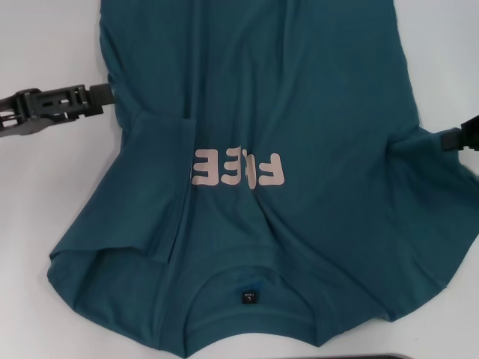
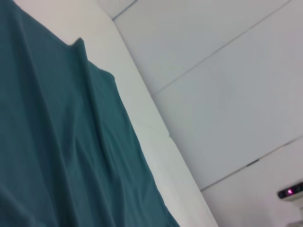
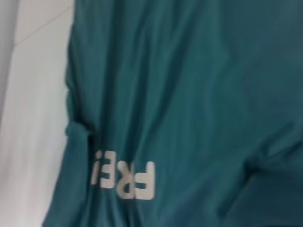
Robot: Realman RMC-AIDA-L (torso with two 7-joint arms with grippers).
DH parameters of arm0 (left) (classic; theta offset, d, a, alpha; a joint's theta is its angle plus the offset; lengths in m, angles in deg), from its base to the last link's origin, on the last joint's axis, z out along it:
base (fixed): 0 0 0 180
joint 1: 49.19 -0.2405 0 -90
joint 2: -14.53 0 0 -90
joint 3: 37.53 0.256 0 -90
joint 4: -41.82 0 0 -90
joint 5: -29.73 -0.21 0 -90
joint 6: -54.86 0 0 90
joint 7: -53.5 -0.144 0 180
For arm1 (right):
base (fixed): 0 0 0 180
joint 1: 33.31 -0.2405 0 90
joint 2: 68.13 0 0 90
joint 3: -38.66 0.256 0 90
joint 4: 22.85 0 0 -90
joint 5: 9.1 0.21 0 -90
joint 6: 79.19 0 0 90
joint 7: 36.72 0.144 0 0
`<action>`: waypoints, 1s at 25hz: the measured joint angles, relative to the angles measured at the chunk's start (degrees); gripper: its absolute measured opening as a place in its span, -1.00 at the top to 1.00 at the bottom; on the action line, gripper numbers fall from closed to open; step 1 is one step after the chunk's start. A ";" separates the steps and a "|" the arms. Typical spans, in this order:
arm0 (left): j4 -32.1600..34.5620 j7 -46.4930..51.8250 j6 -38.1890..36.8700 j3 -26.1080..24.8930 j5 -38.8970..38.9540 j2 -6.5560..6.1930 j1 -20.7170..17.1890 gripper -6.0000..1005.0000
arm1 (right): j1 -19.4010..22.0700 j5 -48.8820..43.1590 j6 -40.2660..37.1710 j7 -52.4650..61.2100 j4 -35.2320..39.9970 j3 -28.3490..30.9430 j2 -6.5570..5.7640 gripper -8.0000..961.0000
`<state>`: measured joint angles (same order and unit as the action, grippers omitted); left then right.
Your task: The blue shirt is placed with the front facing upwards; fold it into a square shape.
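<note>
The blue shirt (image 1: 299, 112) lies front up on the white table (image 1: 45, 194), with its collar and dark neck label (image 1: 248, 297) nearest me. The pale pink letters (image 1: 239, 168) read upside down from here. One sleeve is folded inward over the chest and covers the end of the letters. My left gripper (image 1: 105, 93) is at the shirt's left edge and touches the fabric. My right gripper (image 1: 451, 139) is at the shirt's right edge, where creases run together at its tip. The shirt also shows in the left wrist view (image 2: 57, 142) and the right wrist view (image 3: 189, 94).
Bare white table shows on both sides of the shirt. A dark object (image 1: 389, 357) sits at the near edge of the head view. The left wrist view shows the table's edge (image 2: 156, 132) and the pale tiled floor (image 2: 227, 94) beyond it.
</note>
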<state>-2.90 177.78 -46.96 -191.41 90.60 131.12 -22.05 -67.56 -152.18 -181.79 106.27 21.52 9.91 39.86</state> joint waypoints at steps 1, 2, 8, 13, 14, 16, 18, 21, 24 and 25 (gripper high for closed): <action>0.00 0.02 0.10 -0.36 0.03 -0.07 0.00 -0.29 | -0.22 0.23 -0.19 -0.05 0.01 0.00 0.15 0.95; 0.00 0.18 0.17 -0.71 0.03 -0.14 0.00 -0.29 | -0.49 0.72 -0.35 -0.11 0.05 0.01 0.30 0.94; 0.01 1.49 0.96 -3.29 0.05 -0.58 -0.57 -0.29 | -2.13 3.74 -1.20 -0.27 -0.36 -0.49 0.86 0.94; 0.15 1.49 1.16 -5.78 0.08 -0.58 -1.05 -0.30 | -4.28 3.85 -0.11 0.02 -0.66 -1.20 2.47 0.94; 0.17 1.50 1.19 -6.07 0.08 -0.58 -1.19 -0.30 | -4.93 3.85 0.64 0.05 -1.16 -1.44 2.96 0.94; 0.15 1.54 1.20 -6.59 0.07 -0.58 -1.41 -0.30 | -6.18 3.87 1.96 -0.09 -2.70 -1.80 3.65 0.93; 0.17 1.57 1.20 -7.15 0.08 -0.55 -1.52 -0.29 | -7.36 3.87 3.33 -0.36 -4.87 -2.12 3.97 0.93; 0.23 1.90 1.48 -8.23 0.07 -0.51 -1.76 -0.29 | -8.33 4.31 5.49 -0.47 -7.65 -2.21 4.43 0.93; -0.06 2.71 2.06 -8.52 0.07 -0.44 -2.07 -0.29 | -8.52 5.93 7.13 -0.44 -9.77 -2.41 4.96 0.93; -0.12 2.87 2.21 -8.54 0.07 -0.42 -2.15 -0.29 | -8.52 6.11 7.40 -0.49 -10.29 -2.38 5.10 0.93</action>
<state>-3.02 180.65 -44.76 -199.95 90.68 130.70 -24.20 -76.08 -146.07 -174.38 105.78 11.23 7.53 44.96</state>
